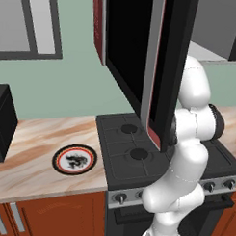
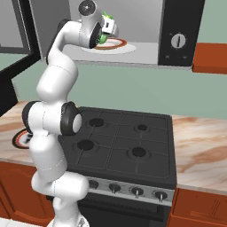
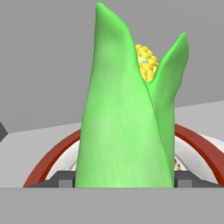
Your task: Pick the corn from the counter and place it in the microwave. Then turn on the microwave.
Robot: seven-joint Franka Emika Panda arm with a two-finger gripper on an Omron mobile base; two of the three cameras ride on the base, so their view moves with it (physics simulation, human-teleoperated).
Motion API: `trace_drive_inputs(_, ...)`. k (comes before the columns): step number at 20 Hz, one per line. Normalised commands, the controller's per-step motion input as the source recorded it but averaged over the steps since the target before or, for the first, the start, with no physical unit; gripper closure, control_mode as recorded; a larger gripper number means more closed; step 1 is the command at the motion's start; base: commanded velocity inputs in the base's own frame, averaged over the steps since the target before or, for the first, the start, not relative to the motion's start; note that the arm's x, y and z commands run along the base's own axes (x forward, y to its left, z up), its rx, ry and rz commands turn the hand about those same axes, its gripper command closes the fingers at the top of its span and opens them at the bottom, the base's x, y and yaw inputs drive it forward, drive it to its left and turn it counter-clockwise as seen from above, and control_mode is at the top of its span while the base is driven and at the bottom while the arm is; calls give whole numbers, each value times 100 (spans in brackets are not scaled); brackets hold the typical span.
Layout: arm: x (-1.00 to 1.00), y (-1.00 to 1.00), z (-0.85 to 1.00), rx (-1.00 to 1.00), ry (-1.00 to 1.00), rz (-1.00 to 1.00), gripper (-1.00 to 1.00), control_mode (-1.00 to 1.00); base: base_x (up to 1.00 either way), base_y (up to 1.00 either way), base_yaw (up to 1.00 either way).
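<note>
The corn (image 3: 127,118) is pinched between the two fingertips of the gripper (image 3: 124,178), husk tips pointing away from the hand. It is held inside the open microwave (image 2: 177,42), just above the red-rimmed plate (image 3: 52,162) on the cavity floor, apparently so that it can be set down there. The microwave door (image 1: 155,63) is swung wide to admit the arm. The start knob (image 2: 178,41) is judged untouched.

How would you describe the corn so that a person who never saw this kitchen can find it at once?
Look above the black stovetop into the open microwave, whose grey inside holds a red-rimmed plate. The white arm reaches in there, and the corn stands between the fingers of the gripper, over that plate. It is the only bright green thing, with yellow kernels showing at its tip.
</note>
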Motion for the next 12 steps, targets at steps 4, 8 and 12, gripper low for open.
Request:
trace_drive_inputs(4, 3, 4, 0, 0, 0, 0, 100, -100, 0, 0, 0)
trace_drive_inputs(8, 3, 5, -1, 0, 0, 0, 100, -100, 0, 0, 0)
trace_drive_inputs(12, 3, 3, -3, 0, 1, 0, 100, -100, 0, 0, 0)
